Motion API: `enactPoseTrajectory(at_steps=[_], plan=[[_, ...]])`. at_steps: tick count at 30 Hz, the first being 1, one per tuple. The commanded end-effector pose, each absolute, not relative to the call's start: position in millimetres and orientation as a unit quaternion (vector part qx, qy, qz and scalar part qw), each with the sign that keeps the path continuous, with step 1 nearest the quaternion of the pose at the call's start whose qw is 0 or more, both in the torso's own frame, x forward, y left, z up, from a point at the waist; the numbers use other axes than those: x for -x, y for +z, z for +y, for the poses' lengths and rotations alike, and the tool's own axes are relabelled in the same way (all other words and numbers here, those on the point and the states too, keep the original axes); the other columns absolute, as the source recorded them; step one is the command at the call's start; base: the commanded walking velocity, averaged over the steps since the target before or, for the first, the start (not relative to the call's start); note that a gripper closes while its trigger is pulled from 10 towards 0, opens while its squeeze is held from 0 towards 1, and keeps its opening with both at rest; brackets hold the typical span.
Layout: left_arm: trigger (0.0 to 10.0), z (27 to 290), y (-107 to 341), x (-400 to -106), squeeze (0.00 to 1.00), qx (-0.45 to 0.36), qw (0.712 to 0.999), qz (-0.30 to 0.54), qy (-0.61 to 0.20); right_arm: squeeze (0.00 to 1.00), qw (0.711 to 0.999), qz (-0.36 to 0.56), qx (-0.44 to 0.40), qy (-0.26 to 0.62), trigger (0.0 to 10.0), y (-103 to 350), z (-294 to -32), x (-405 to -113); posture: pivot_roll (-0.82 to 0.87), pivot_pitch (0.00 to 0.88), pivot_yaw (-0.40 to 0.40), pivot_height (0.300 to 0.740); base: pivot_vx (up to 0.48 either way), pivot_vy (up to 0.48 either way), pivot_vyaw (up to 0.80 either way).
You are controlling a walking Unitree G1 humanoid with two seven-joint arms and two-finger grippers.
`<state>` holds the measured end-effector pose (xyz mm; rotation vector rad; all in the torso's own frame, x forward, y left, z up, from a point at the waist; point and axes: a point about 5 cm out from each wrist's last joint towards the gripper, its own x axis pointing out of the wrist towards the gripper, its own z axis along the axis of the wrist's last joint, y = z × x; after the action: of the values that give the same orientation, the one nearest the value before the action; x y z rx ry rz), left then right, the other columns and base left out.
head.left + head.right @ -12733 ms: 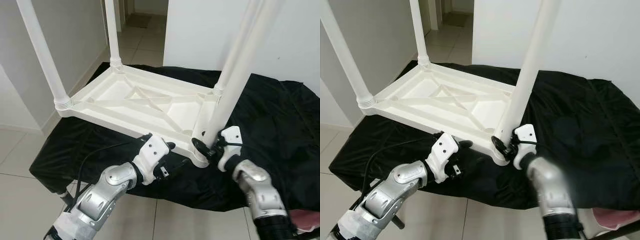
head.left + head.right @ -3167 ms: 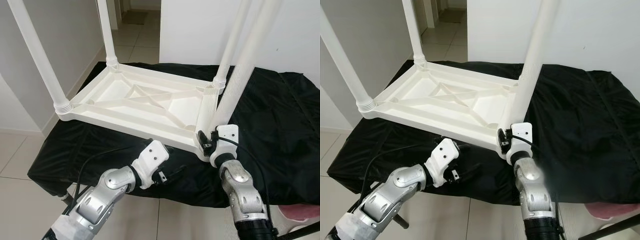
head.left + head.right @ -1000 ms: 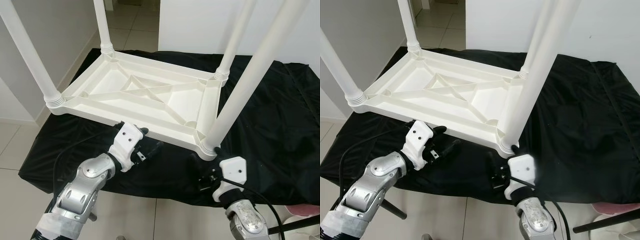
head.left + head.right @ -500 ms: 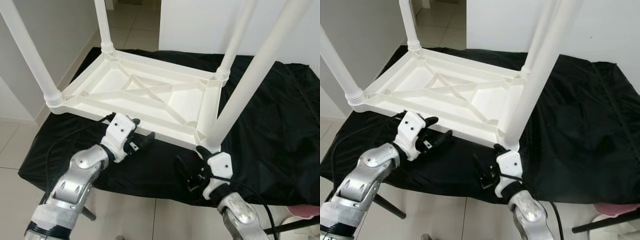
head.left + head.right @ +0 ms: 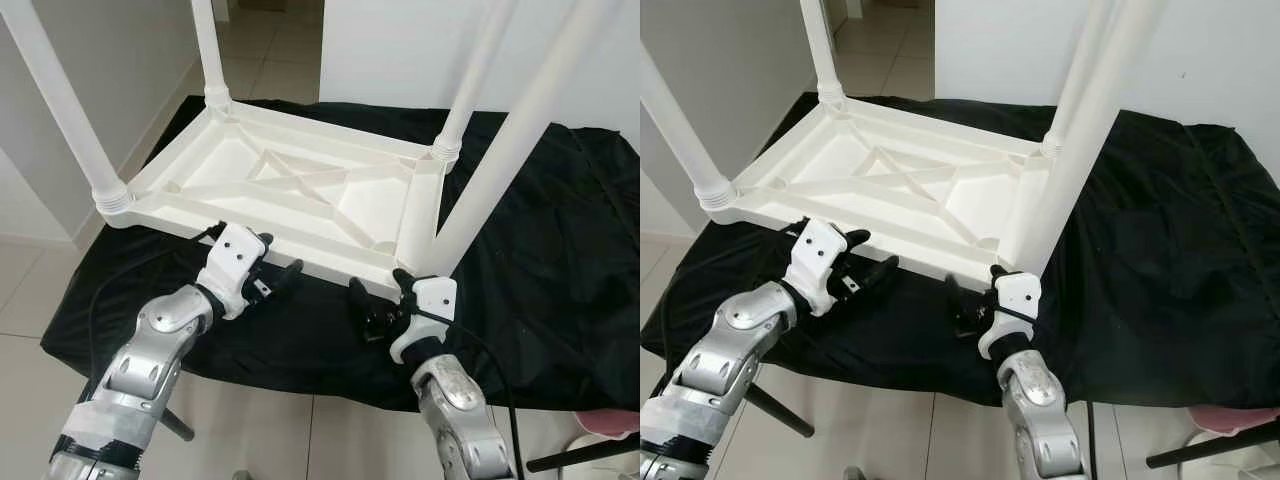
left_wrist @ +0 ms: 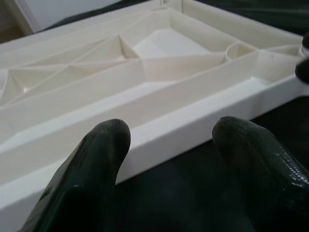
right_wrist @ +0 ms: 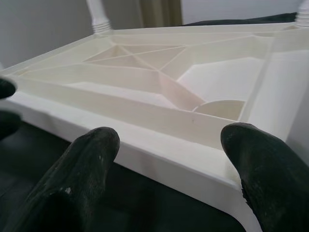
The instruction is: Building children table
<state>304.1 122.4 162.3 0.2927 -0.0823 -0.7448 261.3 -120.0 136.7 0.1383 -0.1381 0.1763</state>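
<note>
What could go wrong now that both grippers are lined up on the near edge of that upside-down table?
The white table lies top down on the black cloth with four tall legs up; lifting only its near edge could tip it away. The cloth looks loose, so the table might slide instead of being gripped. The left gripper and right gripper are both open and sit close together, off-centre toward the near right leg, so a lift may twist.

No text, label, brand, number or sign is showing legibly on anything here.
</note>
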Motion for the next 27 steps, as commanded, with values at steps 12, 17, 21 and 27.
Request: enactPoseTrajectory(at_steps=[12,17,21,27], plan=[[10.0,118,144,-309,0.0,-0.166,0.901,-0.019,-0.4,0.0,0.994,-0.049,-0.052,-0.082,10.0,117,-171,-256,-0.04,0.078,0.044,0.74,0.0,0.0,0.0],[10.0,108,141,-313,0.0,-0.167,0.894,-0.021,-0.415,0.0,0.992,-0.055,-0.039,-0.109,10.0,117,-182,-257,-0.05,0.065,0.053,0.74,0.0,0.0,0.0],[10.0,96,142,-314,0.0,-0.168,0.888,-0.031,-0.426,0.0,0.992,-0.062,-0.034,-0.1,10.0,119,-179,-258,-0.04,0.046,0.059,0.74,0.0,0.0,0.0],[10.0,82,146,-320,0.0,-0.169,0.88,-0.039,-0.443,0.0,0.995,-0.06,-0.028,-0.078,10.0,117,-168,-257,-0.04,0.072,0.045,0.74,0.0,0.0,0.0]])
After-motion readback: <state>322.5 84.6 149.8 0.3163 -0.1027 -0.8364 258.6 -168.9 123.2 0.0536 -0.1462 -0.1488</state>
